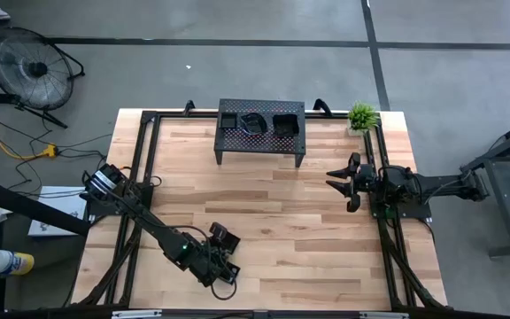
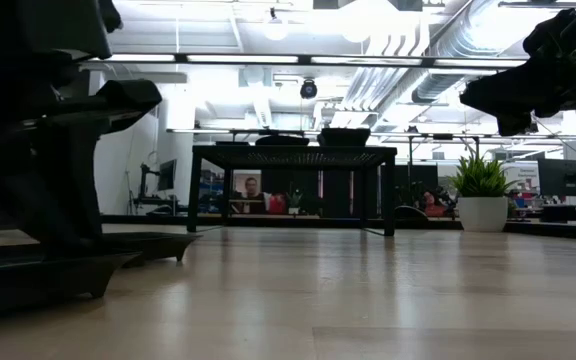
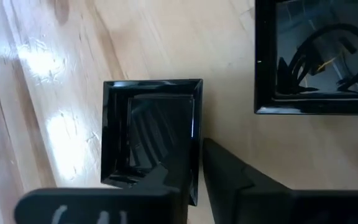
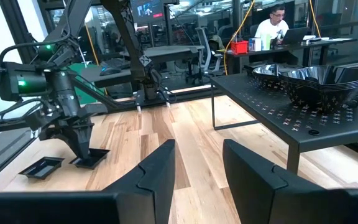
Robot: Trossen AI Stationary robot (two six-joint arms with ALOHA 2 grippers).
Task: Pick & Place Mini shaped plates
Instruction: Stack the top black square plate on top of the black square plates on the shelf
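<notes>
My overhead camera looks straight down on the whole pale wooden table [image 1: 273, 221], while my low one sits at tabletop level, facing the black perforated metal rack [image 2: 293, 156]. My left wrist camera hangs close above a glossy black square dish [image 3: 151, 127]; the right wrist camera looks level across the table, sharing rack and dishes.

black perforated rack [image 1: 261, 133], potted plant [image 1: 362, 116], floor fan [image 1: 29, 66].

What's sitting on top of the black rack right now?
On the rack sit piles of small black plates: a square one, a rounded one, another square. The right wrist view shows them nested in stacks, so the lower plates are covered and cannot be counted.
</notes>
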